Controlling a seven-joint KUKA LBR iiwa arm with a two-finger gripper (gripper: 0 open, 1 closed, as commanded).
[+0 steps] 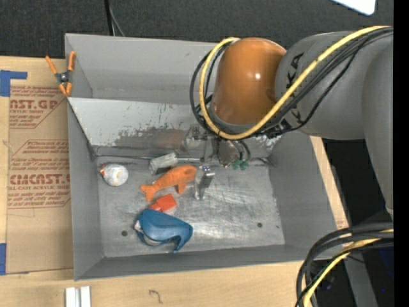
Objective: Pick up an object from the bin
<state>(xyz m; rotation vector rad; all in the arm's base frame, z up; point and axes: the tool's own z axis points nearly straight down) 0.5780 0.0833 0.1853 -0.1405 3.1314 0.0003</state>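
My gripper point(203, 183) hangs under the orange wrist cover near the middle of the bin, its metal fingers reaching down to the floor. An orange toy fish point(170, 180) lies just left of one finger, its head end close to it. My other metal finger is above the fish by the back wall. A small red-orange piece point(163, 203) lies below the fish.
A blue rounded thing point(162, 228) lies near the bin's front wall. A white crumpled ball point(115, 174) sits at the left wall. The arm and its cables cover the bin's back right part.
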